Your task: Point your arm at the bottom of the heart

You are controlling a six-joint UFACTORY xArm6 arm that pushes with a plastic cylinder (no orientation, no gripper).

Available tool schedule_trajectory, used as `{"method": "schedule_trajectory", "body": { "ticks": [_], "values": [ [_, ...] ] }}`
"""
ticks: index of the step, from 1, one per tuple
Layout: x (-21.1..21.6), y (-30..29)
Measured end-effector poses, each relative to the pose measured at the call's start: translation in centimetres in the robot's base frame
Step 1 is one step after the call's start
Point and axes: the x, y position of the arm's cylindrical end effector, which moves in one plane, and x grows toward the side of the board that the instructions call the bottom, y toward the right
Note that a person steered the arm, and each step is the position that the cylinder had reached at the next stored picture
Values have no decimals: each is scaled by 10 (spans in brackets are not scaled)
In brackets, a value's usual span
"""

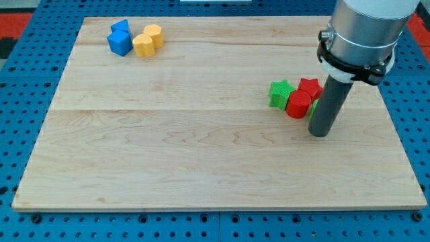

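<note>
A yellow heart block lies near the view's top left on the wooden board, touching a blue block on its left. My tip is far off at the view's right, just below and right of a cluster: a green star, a red cylinder and a red star. A sliver of another green block shows beside the rod, mostly hidden by it.
The board sits on a blue pegboard surface. The arm's grey body fills the view's top right and hides part of the board behind it.
</note>
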Motion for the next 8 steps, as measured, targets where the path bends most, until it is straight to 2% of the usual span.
{"method": "schedule_trajectory", "body": {
  "ticks": [6, 7, 8],
  "values": [
    [4, -24],
    [5, -45],
    [5, -119]
  ]
}}
